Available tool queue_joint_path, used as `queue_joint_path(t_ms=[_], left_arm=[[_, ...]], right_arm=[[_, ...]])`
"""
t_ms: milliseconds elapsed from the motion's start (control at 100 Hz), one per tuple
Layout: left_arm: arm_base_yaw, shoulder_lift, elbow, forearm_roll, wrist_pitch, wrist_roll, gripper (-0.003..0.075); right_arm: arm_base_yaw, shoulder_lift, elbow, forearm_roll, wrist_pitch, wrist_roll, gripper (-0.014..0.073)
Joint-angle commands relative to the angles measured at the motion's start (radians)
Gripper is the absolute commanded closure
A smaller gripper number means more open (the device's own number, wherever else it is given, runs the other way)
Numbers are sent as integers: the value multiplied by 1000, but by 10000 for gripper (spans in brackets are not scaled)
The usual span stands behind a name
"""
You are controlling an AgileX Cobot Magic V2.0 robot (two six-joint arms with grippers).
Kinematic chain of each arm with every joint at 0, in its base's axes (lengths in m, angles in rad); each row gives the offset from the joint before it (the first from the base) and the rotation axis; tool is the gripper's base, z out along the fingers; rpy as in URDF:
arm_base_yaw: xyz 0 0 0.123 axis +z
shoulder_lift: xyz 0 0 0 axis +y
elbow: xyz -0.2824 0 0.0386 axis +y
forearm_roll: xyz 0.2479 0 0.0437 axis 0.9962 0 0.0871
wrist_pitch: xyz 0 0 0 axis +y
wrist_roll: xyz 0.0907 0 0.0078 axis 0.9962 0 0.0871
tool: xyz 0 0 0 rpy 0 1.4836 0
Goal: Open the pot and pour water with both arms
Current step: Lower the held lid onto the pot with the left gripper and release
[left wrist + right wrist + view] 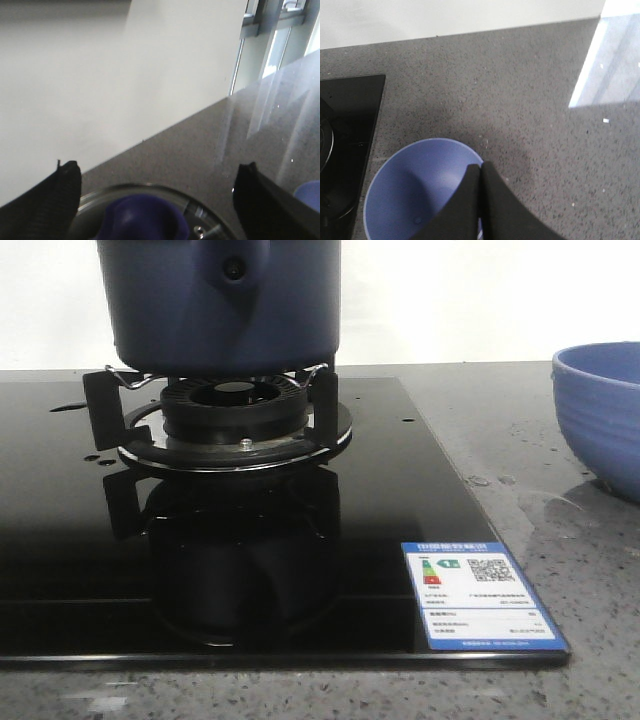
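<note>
left gripper [155, 200] had its fingers [55, 200] spread wide, released, gripping nothing, and they sat either side of the dark blue knob [145, 220] on the lid [100, 197]. my read is that's a lineup for grabbing the knob and pulling the lid off, since the lid was on and nothing was clamped yet. whether the fingers were level with the knob or a bit above it, couldn't tell from that wrist view.

right gripper [481, 200] was the opposite: fingers [465, 210] clenched together, tips touching, holding nothing. it hung over the light blue bowl [415, 195], which looked empty. guessing it was just parked there waiting for its turn, because the pour needs the lid gone first.

the pot [220, 310] itself sat on the burner's [235, 405] wire supports, dark navy, wider than the burner, with that front mount and round hole facing the front camera. makes sense it was up there, that's where a pot lives. bowl [600, 415] was well off to the robot's right, near the cooktop's [250, 570] edge but not touching it.

the surface [590, 580] was grey speckled stone, with the glossy black glass cooktop set on it, a blue and white energy label [470, 592] stuck on its near right corner, and a few droplets on the glass. plain white wall [125, 75] behind, and a window [280, 45] off to one side throwing bright patches on the stone.
</note>
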Motion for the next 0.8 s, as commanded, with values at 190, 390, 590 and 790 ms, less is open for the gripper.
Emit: queue_joint_path(t_ms=[190,390,590,790], left_arm=[[-8,-393,195,-49,-155,-30,635],[-8,-635,472,-45,-191,-30,741],[-8,-834,705,-45,-206,-30,741],[-8,-1018,850,-45,-212,-30,741]], right_arm=[[-7,-228,246,-17,-323,-51,657],[-4,-456,510,28,-491,-51,663],[-4,-592,636,66,-512,-51,663],[-4,-648,643,66,-506,-51,663]])
